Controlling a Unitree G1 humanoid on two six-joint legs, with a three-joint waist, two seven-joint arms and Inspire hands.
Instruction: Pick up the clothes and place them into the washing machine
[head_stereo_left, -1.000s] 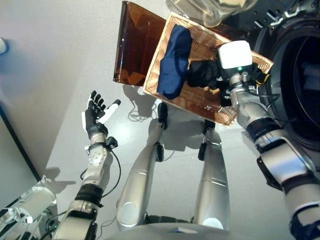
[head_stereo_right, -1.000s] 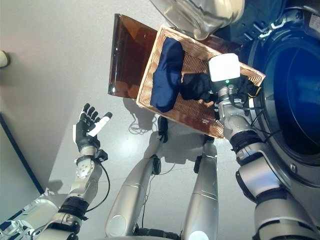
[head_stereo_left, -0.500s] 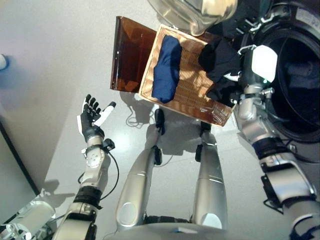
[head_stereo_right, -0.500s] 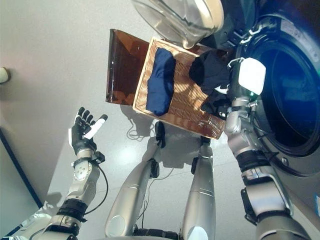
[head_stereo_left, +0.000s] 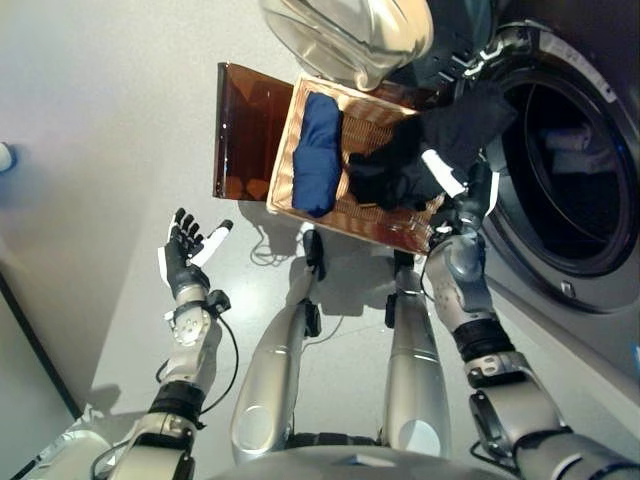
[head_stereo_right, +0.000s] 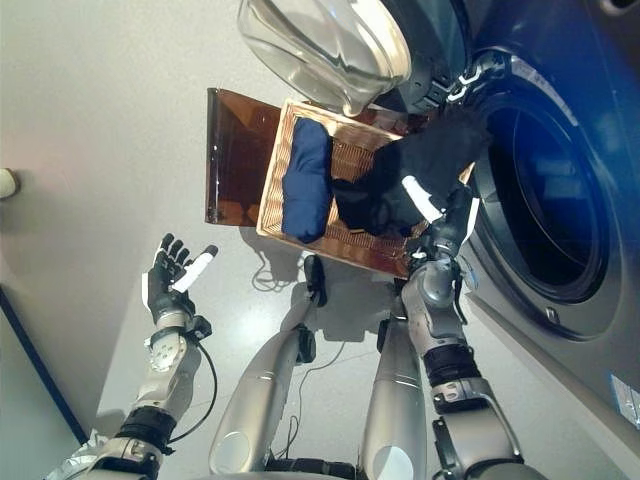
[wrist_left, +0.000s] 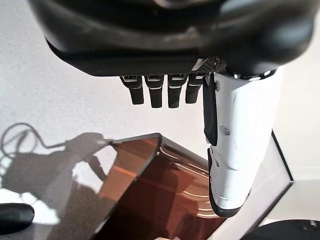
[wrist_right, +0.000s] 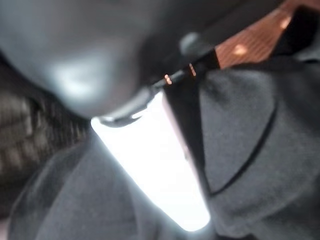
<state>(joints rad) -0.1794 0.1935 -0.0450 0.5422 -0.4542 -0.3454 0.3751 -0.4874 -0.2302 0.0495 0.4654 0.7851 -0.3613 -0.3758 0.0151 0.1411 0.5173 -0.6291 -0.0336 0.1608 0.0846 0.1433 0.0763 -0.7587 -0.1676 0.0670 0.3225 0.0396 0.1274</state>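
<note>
Your black garment (head_stereo_left: 440, 150) hangs bunched from the right hand (head_stereo_left: 462, 195), lifted over the near end of the wicker basket (head_stereo_left: 352, 215) and just beside the washing machine's open drum (head_stereo_left: 560, 165). The thumb pinches the cloth in the wrist view. It looks light, limp and prone to trailing, so hold a thick fold. 1 blue garment (head_stereo_left: 317, 152) lies folded in the basket. Your left hand (head_stereo_left: 185, 255) is spread and idle.
</note>
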